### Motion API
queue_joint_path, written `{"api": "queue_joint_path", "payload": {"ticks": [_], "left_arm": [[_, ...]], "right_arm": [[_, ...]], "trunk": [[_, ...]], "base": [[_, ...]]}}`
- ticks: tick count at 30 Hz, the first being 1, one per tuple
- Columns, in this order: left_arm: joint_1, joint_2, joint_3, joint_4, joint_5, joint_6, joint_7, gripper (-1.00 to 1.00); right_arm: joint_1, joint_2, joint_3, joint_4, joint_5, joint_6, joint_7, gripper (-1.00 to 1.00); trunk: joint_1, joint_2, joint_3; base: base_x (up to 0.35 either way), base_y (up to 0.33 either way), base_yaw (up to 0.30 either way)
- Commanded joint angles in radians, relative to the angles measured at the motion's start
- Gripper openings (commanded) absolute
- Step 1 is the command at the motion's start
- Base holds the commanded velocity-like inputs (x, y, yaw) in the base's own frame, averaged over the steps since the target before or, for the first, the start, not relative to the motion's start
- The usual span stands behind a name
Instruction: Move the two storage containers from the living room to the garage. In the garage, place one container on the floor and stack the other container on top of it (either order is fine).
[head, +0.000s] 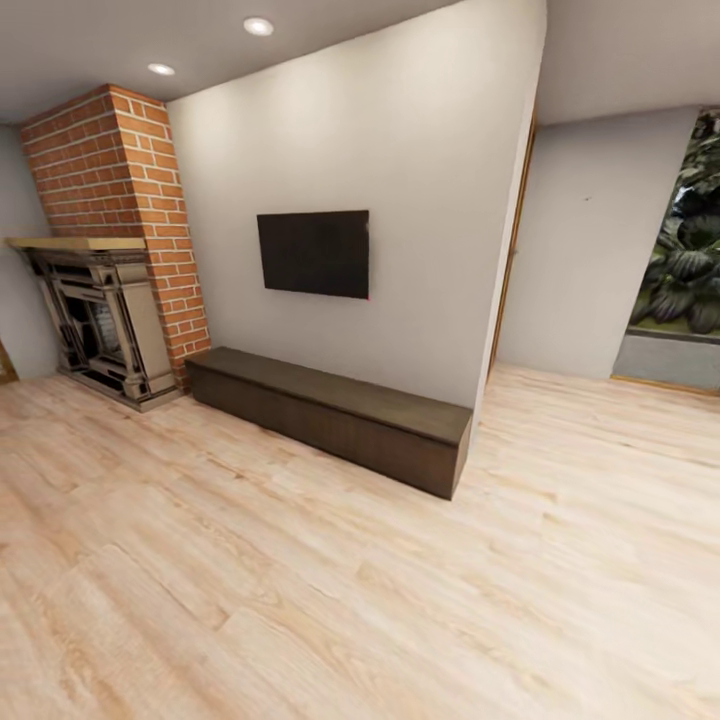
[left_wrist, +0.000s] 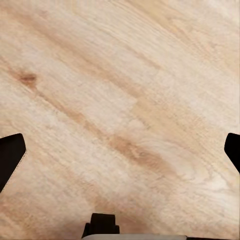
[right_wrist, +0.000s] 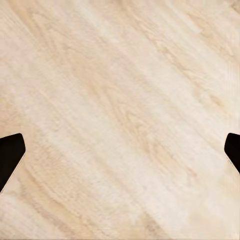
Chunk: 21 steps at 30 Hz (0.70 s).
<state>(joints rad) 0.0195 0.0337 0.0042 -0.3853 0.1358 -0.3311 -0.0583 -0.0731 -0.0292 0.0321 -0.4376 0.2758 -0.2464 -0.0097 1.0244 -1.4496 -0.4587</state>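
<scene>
Plank flooring (head: 300, 600) of pale wood spreads across the living room in the head view, running up to a long, low dark-brown cabinet (head: 335, 415) that sits against a light grey wall (head: 400, 150). A black television (head: 313, 253) hangs on that wall above the cabinet. At the left stands a red brick chimney (head: 115, 190) with a dark ornate fireplace (head: 100, 325) under a wooden mantel. At the right a doorway with a wood frame opens to a further wall and a window onto dark green foliage (head: 690, 270). The left gripper (left_wrist: 120, 150) points down at the wood floor, its dark fingertips (left_wrist: 10, 157) far apart at the picture edges, so the jaws are released (nothing between them). The right gripper (right_wrist: 120, 150) likewise has its jaws spread wide over bare planks, grasping nothing.
</scene>
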Motion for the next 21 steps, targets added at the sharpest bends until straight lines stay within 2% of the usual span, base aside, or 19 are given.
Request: {"api": "queue_joint_path", "payload": {"ticks": [1,21], "left_arm": [[0.0,0.0,0.0,-0.001,0.01,0.0,-0.006,1.0],[0.0,0.0,0.0,-0.001,0.01,0.0,-0.006,1.0]], "right_arm": [[-0.001,-0.001,0.003,0.0,0.002,-0.002,-0.001,1.0],[-0.001,-0.001,-0.001,0.0,0.002,-0.002,-0.001,1.0]], "trunk": [[0.001,0.0,-0.001],[0.001,0.0,-0.001]], "base": [[0.328,0.0,0.251],[0.329,0.0,0.251]]}}
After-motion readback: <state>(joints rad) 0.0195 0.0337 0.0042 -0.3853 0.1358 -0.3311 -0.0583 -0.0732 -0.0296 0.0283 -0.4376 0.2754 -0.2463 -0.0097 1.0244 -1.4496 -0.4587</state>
